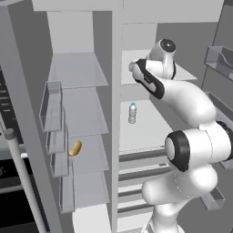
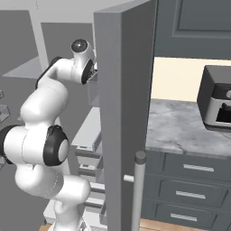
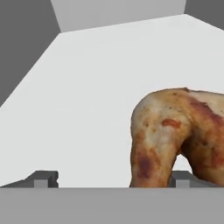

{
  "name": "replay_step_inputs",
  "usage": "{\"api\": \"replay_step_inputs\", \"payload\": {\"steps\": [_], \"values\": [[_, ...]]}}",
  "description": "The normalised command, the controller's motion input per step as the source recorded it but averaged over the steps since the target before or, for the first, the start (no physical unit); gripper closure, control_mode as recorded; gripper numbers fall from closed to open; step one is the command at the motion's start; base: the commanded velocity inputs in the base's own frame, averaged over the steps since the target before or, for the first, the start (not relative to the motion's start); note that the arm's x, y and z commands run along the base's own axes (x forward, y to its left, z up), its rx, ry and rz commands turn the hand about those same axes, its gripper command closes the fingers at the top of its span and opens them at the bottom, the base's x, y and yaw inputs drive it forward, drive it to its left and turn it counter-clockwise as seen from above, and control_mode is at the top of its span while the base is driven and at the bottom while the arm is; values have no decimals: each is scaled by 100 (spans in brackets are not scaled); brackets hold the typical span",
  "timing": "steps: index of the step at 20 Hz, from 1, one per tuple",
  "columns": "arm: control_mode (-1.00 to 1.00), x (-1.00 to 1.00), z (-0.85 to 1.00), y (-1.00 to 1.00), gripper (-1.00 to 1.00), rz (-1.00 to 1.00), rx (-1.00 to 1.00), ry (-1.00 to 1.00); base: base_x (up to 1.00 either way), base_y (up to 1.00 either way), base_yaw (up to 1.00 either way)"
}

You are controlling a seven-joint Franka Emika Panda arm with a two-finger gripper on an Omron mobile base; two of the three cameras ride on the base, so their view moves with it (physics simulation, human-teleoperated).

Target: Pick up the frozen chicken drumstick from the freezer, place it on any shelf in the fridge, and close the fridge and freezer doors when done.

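Golden-brown, the roasted-looking chicken drumstick (image 3: 177, 138) with reddish patches lies on a pale grey fridge shelf (image 3: 96, 87), close before the hand camera and to the right side of that picture. The gripper (image 3: 113, 178) is released: its two small dark finger tips (image 3: 41, 178) stand wide apart at the bottom, and the right tip is just beside the drumstick, partly behind its lower edge. I cannot tell if it touches the meat.

From the left base camera, the white arm with dark joints (image 1: 182, 104) reaches up into the right compartment, at the height of an upper shelf. One shelf lower stands a small clear plastic bottle (image 1: 132, 113), upright. On a shelf of the left compartment, near its left edge, lies a small yellow-orange food item (image 1: 75, 148). Both grey doors are open; the right door (image 2: 124, 113) with its grey bar handle (image 2: 138, 189) stands near the right base camera.
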Motion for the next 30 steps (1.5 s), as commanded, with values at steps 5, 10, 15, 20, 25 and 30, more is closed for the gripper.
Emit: {"api": "replay_step_inputs", "payload": {"steps": [5,10,15,20,25,30], "values": [[-100,51,0,-2,-100,2,0,0,0,0,0],[-100,-33,2,0,-100,-9,0,0,0,0,0],[-100,-16,11,0,-100,-12,0,0,0,0,0],[-100,-42,1,-1,-100,-9,0,0,0,0,0],[-100,-96,14,-1,-100,-5,0,0,0,0,0],[-100,-100,22,0,-100,-1,2,0,0,0,0]]}}
